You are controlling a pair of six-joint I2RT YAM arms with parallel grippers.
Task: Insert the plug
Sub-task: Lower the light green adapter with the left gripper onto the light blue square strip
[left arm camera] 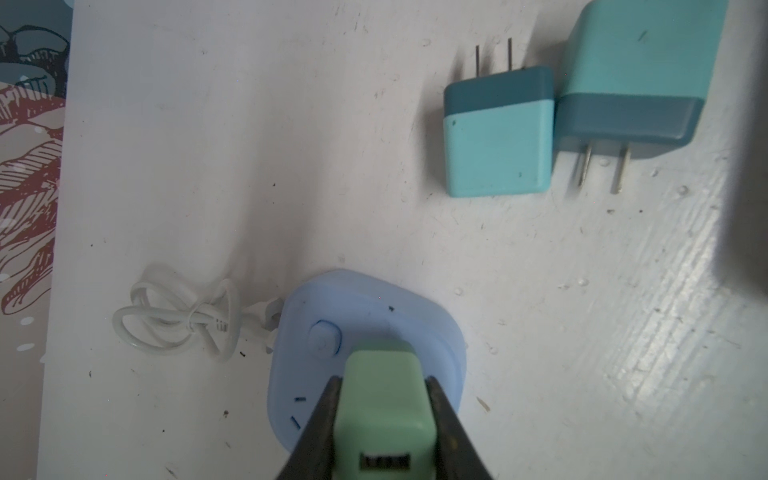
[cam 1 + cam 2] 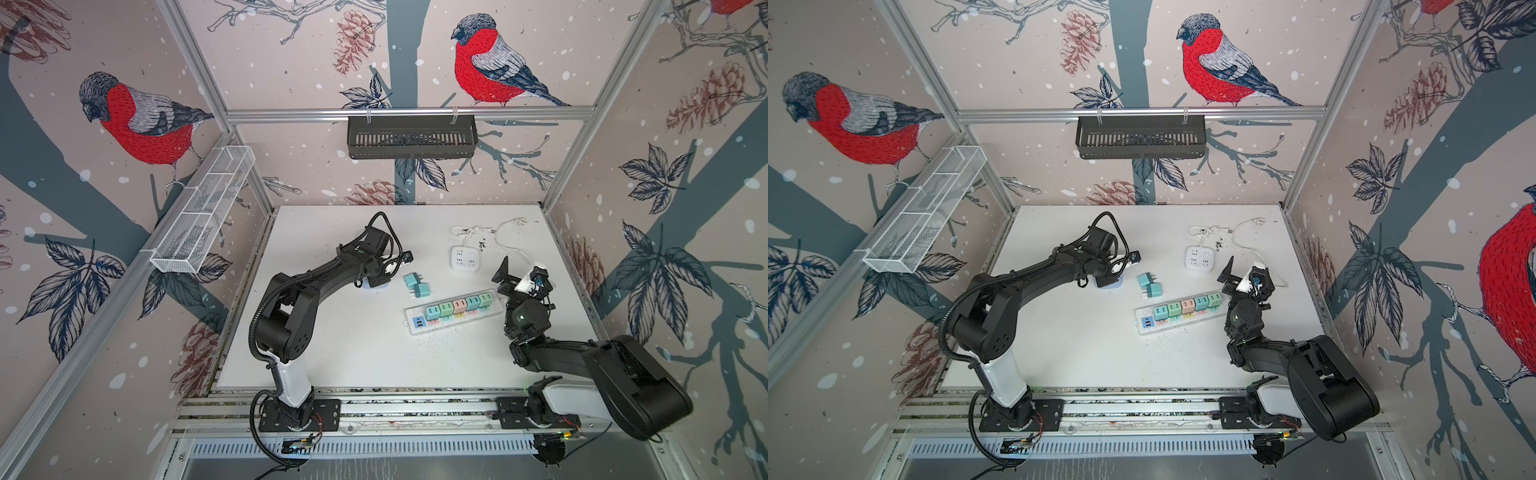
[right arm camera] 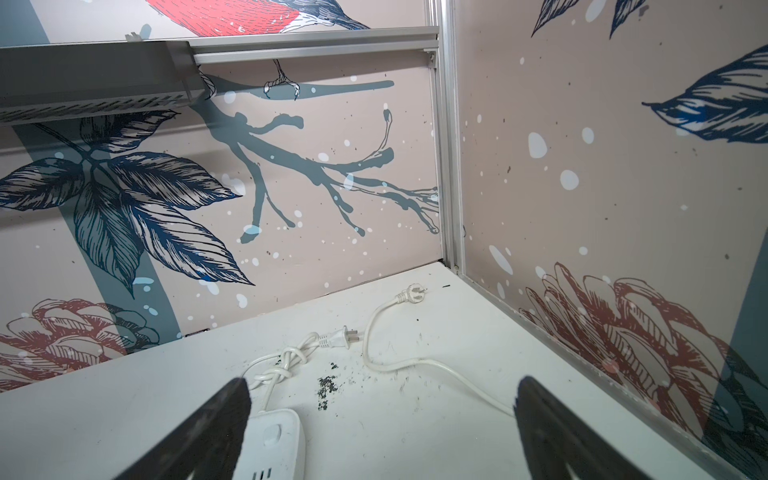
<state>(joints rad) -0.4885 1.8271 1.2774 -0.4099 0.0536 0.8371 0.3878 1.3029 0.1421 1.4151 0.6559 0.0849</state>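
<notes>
My left gripper (image 1: 382, 380) is clenched on the mint-green cube plug (image 1: 384, 415), which stands over the pale blue rounded-square socket block (image 1: 374, 303) on the white table (image 1: 208, 166). The plug's body hides its prongs, so I cannot tell whether they have entered the slots. I judge pickup and carry done, with seating and letting go left.

Near the block lie two teal cube plugs (image 1: 496, 145), prongs bare. My right gripper (image 3: 382, 390) hangs released and holds nothing, near the right end of the power strip.

Only the left wrist view shows the grip. In both top views the wrist hides the plug, but they show the long white power strip (image 2: 465, 322) carrying five plugs.
</notes>
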